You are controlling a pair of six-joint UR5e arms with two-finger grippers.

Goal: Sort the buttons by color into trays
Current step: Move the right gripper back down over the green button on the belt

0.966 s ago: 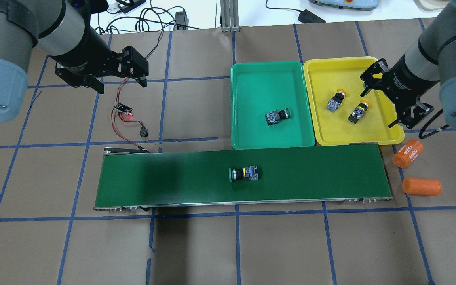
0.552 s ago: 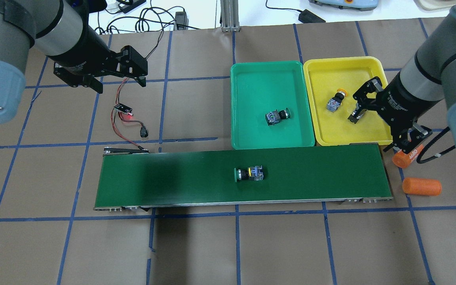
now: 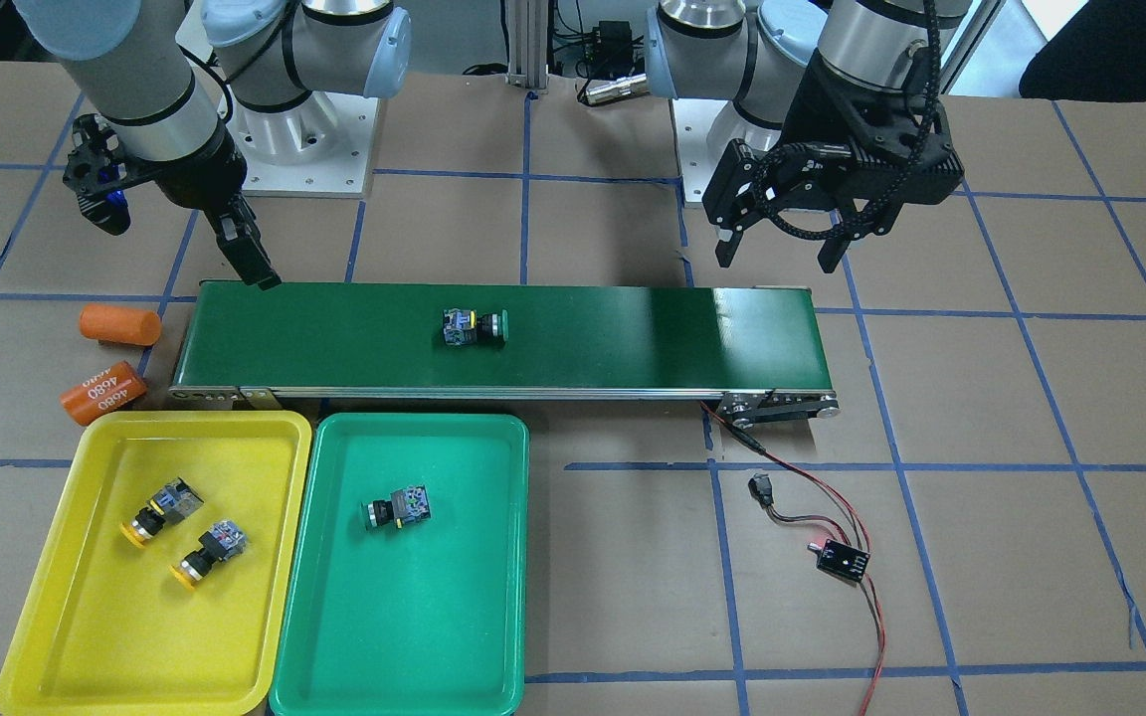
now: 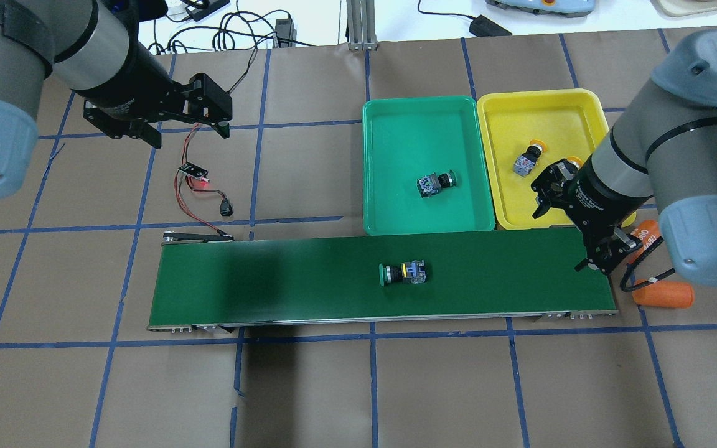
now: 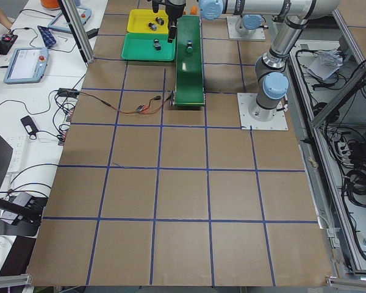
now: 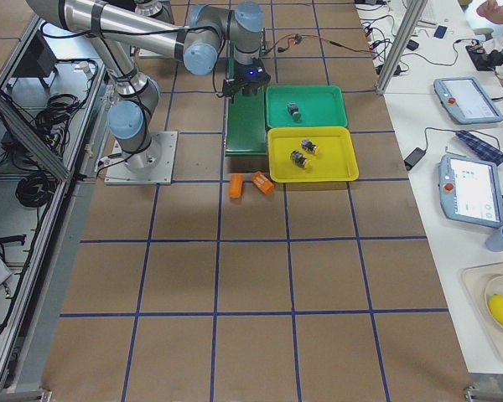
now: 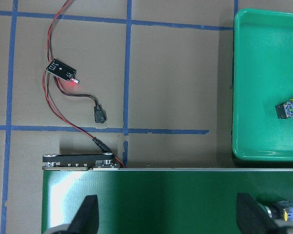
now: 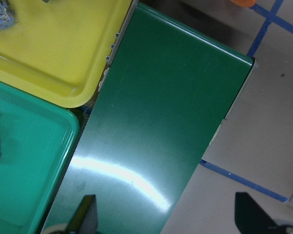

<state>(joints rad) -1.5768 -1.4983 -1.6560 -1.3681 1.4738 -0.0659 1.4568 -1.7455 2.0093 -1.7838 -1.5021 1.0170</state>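
The long dark-green conveyor belt (image 4: 284,280) runs alongside a shallow yellow plastic tray (image 4: 545,112) and a shallow green plastic tray (image 4: 396,124). My right gripper (image 8: 166,197) hangs spread over the belt's yellow-tray end, my left gripper (image 7: 167,197) spread near the other. One green-capped push-button switch (image 4: 403,272) lies mid-belt, a second green-capped switch (image 4: 434,183) in the green tray, two yellow-capped switches (image 3: 160,509) (image 3: 210,549) in the yellow

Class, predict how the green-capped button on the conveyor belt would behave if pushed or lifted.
Lying on its side, the green-capped button may pivot or roll on its round cap when nudged. Its blocky body looks rigid, so it probably grips firmly. Small, so likely light.
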